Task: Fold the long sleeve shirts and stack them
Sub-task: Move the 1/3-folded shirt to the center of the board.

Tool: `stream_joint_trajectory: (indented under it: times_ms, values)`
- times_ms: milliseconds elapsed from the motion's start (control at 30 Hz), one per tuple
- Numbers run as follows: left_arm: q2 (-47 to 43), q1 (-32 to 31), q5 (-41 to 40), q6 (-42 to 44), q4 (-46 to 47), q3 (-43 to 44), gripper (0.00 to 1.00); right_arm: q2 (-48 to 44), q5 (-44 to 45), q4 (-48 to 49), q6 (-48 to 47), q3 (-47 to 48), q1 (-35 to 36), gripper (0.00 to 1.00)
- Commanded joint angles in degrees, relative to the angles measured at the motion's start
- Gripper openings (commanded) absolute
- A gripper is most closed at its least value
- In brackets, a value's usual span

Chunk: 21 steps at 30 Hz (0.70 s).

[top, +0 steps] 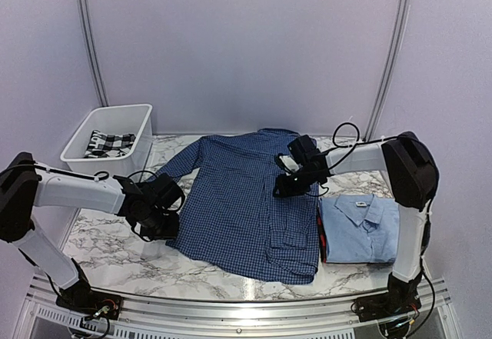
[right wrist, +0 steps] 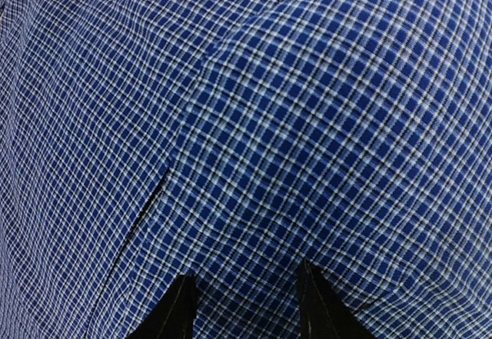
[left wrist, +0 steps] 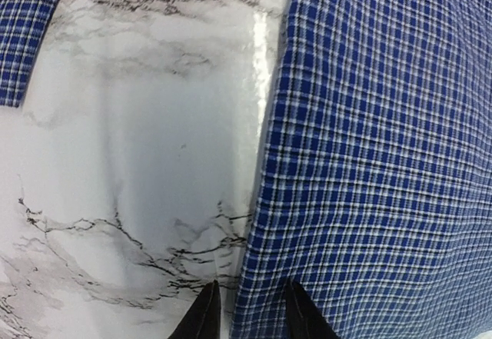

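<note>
The marble table [top: 108, 247] carries the dark blue check shirt [top: 238, 208] partly folded at centre, collar towards the rear. The light blue shirt [top: 361, 227] lies already folded just beside its right edge.

Step in hand, by my judgement: fold the check shirt's left side inward. Take the edge cleanly, lift it, and lay it over evenly.

The open room lies left of the shirt, and the white bin [top: 77, 143] stands well clear at the rear left. On the right, keep the cloth off the folded shirt.

The left gripper [left wrist: 254, 320] is low, jaws parted astride the shirt's left edge. The right gripper [right wrist: 246, 308], jaws likewise parted, is over a raised hump of cloth; neither visibly pinches anything.
</note>
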Motion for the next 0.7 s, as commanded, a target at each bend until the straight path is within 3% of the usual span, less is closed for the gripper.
stream_joint_trajectory:
  times_ms: [0,200,300,667]
  values:
    - [0.6,0.1,-0.8,-1.0,0.5,-2.1,0.3,-3.0,2.9,1.0,-0.1,-2.2,3.2,0.43]
    - [-0.7,0.0,2.8,-1.7,2.9,-3.3,0.18,-2.8,3.1,2.0,0.5,-4.9,4.7,0.42]
    - [-1.9,-0.1,4.1,-2.6,2.9,-4.3,0.01,-3.0,3.7,2.0,0.3,-5.8,5.4,0.42]
    - [-12.5,-3.8,7.2,-7.9,0.4,-10.9,0.0,-5.3,4.6,2.5,1.0,-10.2,6.0,0.43]
